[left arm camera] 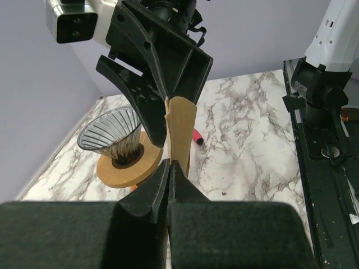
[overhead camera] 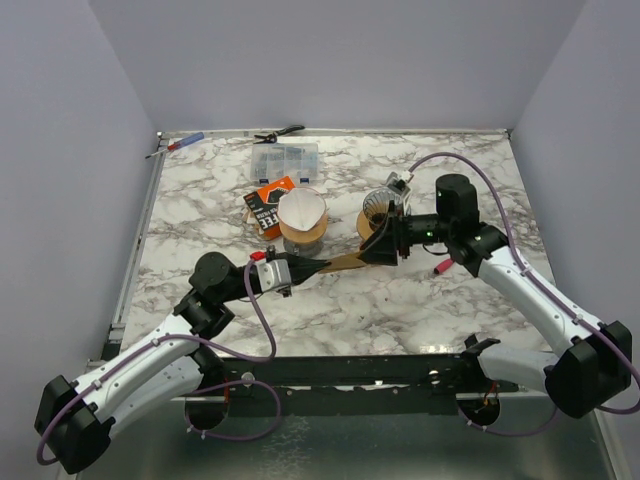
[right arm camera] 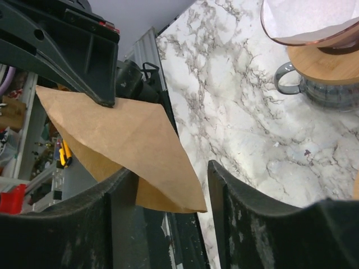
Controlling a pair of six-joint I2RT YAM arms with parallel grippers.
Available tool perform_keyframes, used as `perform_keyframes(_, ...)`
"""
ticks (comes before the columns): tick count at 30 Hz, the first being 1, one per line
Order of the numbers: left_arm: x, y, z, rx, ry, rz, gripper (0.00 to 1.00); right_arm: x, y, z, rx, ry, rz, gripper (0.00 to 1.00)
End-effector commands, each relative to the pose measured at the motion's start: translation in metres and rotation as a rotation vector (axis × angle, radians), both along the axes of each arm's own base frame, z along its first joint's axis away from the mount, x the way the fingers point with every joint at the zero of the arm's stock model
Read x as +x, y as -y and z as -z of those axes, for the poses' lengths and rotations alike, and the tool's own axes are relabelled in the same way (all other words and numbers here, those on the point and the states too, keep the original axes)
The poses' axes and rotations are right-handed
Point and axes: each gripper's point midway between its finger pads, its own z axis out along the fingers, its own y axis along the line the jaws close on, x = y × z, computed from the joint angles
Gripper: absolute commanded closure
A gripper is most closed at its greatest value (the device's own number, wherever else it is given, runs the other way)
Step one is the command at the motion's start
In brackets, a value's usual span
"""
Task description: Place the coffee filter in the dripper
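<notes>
Brown coffee filter (overhead camera: 350, 261) folded flat, aloft; empty ribbed glass dripper (overhead camera: 377, 214), wooden-collared, upright nearby.

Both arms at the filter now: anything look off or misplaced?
The brown filter hangs in mid-air, pinched flat by the left gripper, the right gripper open around its other end. It is folded, not opened into a cone. A small red object lies loose near the right arm.

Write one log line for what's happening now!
left pincer: shut on brown filter | right pincer: open around its other end | ribbed dripper: empty
</notes>
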Motion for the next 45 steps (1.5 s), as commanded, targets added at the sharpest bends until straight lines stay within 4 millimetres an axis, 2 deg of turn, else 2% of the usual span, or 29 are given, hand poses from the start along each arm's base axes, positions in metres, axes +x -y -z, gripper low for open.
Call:
perform_keyframes(1, 0.000, 0.002, -0.011, -0.028, -0.013, 0.007, 1.00, 0.005, -0.005, -0.013, 0.039, 0.092, 0.012, 0.50)
perform_keyframes(6, 0.003, 0.003, -0.013, -0.036, -0.047, -0.004, 1.00, -0.001, -0.004, -0.027, 0.092, 0.159, 0.004, 0.63)
perform_keyframes(10, 0.009, 0.001, -0.014, -0.049, -0.064, -0.040, 0.97, -0.003, -0.005, -0.029, 0.095, 0.166, -0.012, 0.98)
perform_keyframes(12, 0.011, -0.001, -0.017, -0.061, -0.070, -0.062, 0.92, -0.003, -0.004, -0.024, 0.071, 0.143, -0.014, 1.00)
perform_keyframes(13, 0.013, -0.002, -0.019, -0.068, -0.073, -0.075, 0.81, -0.002, -0.004, -0.023, 0.063, 0.139, -0.009, 1.00)
perform_keyframes(14, 0.014, -0.003, -0.020, -0.075, -0.076, -0.084, 0.53, 0.000, -0.003, -0.023, 0.057, 0.137, 0.002, 1.00)
perform_keyframes(15, 0.016, -0.005, -0.021, -0.080, -0.078, -0.097, 0.20, 0.002, -0.003, -0.023, 0.050, 0.137, 0.018, 1.00)
perform_keyframes(16, 0.017, -0.006, -0.022, -0.085, -0.079, -0.108, 0.04, 0.005, -0.002, -0.023, 0.043, 0.137, 0.037, 1.00)
perform_keyframes(22, 0.032, -0.013, -0.032, -0.136, -0.132, -0.204, 0.01, 0.031, 0.006, -0.028, -0.021, 0.150, 0.213, 1.00)
perform_keyframes(30, 0.079, -0.038, -0.028, -0.071, -0.321, -0.508, 0.01, 0.065, 0.025, -0.036, -0.151, 0.121, 0.429, 1.00)
perform_keyframes(35, 0.103, -0.049, -0.019, 0.006, -0.459, -0.677, 0.01, 0.081, 0.042, -0.045, -0.215, 0.126, 0.562, 1.00)
perform_keyframes(39, 0.114, -0.049, -0.010, 0.067, -0.525, -0.739, 0.01, 0.090, 0.054, -0.047, -0.257, 0.119, 0.644, 1.00)
perform_keyframes(45, 0.127, -0.058, -0.025, 0.036, -0.510, -0.828, 0.01, 0.099, 0.068, -0.054, -0.264, 0.101, 0.704, 1.00)
